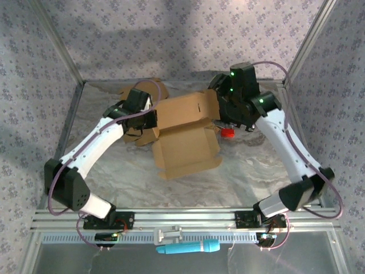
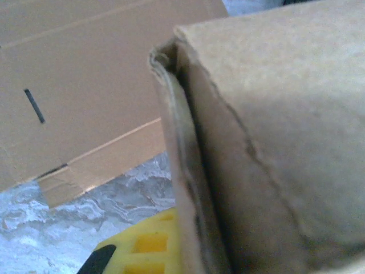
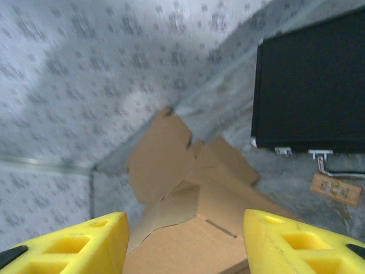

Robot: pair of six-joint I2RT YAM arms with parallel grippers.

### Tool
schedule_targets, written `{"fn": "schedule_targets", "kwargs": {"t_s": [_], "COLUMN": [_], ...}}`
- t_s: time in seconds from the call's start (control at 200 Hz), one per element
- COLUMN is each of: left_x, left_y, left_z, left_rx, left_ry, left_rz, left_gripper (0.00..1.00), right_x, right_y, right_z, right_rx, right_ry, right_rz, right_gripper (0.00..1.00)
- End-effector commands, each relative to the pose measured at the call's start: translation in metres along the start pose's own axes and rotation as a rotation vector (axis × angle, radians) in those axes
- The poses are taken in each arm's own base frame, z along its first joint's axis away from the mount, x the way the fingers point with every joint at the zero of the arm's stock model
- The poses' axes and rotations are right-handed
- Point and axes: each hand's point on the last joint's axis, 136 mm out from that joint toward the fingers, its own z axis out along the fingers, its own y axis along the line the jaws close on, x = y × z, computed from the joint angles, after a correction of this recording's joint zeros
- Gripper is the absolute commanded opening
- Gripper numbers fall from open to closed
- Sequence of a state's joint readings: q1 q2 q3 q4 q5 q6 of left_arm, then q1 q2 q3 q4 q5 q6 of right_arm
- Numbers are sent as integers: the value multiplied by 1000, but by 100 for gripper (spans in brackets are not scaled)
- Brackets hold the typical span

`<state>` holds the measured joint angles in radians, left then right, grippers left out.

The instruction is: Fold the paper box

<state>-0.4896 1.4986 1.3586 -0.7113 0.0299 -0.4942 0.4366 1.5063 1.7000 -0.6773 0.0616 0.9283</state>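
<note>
- Partly unfolded paper box lies mid-counter, between the two arms.
- Left claw is clamped tight on the box's left flap.
- Right claw is parted and holds nothing, above the box's far right corner.

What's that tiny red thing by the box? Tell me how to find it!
Look at the marbled table, then the open brown cardboard box in its middle. Just off the box's right edge, by the black wrist of the right arm, sits a small red object. Nothing else near it is red.
</note>
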Motion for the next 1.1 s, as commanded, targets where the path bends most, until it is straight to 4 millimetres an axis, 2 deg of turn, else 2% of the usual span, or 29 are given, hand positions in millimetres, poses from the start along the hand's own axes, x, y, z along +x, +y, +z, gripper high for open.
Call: {"fn": "schedule_targets", "kwargs": {"t_s": [0.0,0.08,0.245,0.47,0.849,1.094], "left_x": [17,16,17,20,15,17], "left_y": [-2,-5,-11,-14,-16,-17], "left_z": [-2,-1,2,4,5,5], "left_rx": [14,20,19,15,11,21], "left_ry": [104,102,111,115,112,116], "left_rz": [-3,-1,5,12,28,41], "left_gripper": [0,0,0,0,0,0], "right_x": [23,22,26,51,82,71], "right_y": [-1,5,-1,-11,-7,17], "right_z": [9,21,52,73,59,50], "right_rx": [21,-2,21,42,9,-110], "right_ry": [169,178,248,341,394,372], "right_rz": [-73,-59,-26,-38,3,25], "right_gripper": [53,50,46,44,44,46]}}
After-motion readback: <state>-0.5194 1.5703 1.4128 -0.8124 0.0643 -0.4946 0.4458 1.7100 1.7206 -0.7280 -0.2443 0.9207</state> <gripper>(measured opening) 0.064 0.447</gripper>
